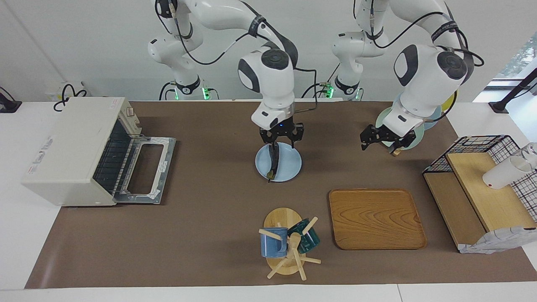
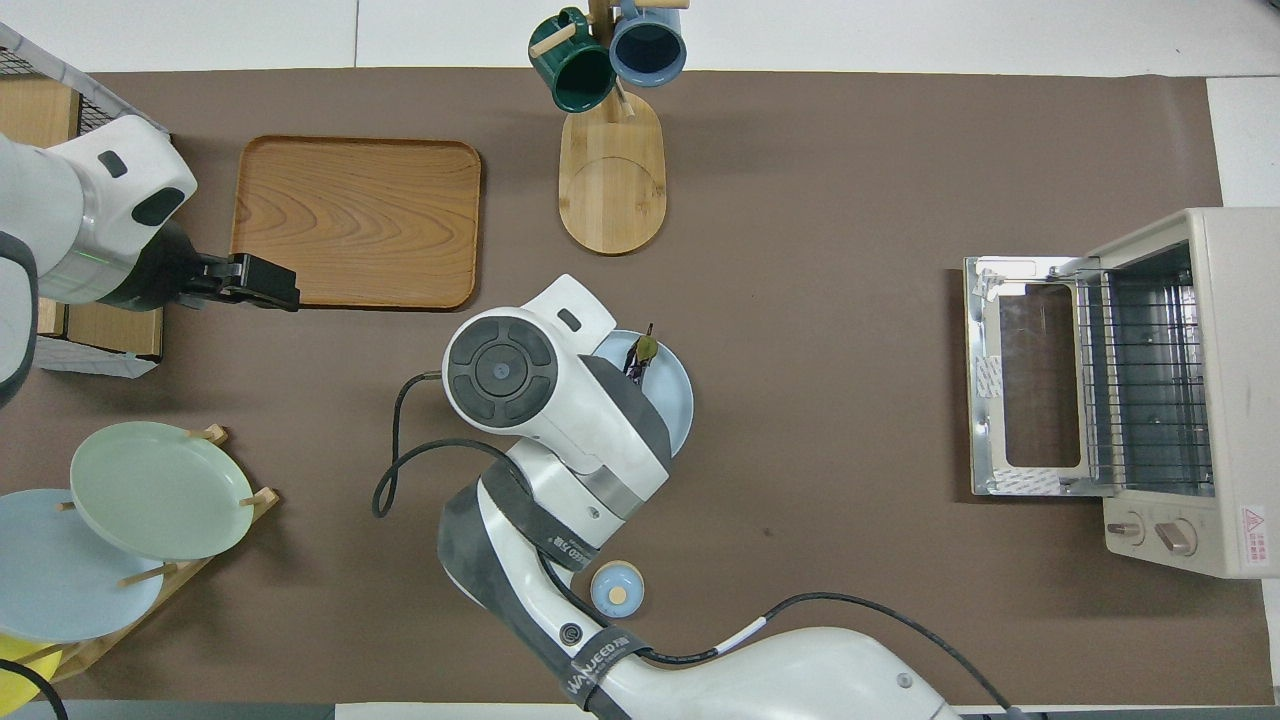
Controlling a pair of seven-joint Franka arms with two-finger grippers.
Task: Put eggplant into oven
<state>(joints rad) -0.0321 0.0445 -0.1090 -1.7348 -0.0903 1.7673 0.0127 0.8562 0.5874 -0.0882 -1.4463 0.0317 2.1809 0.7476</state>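
Your right gripper [image 1: 280, 137] hangs wrist-down at the table's middle, jaws parted; your left gripper [image 1: 377, 137] hovers open toward its own end.

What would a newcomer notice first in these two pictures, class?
First, the right gripper hanging over the dark eggplant on the light blue plate at mid-table. Next, the oven at the right arm's end of the table, its door folded down and rack showing. The left gripper, open, waits above the mat beside the plate rack.
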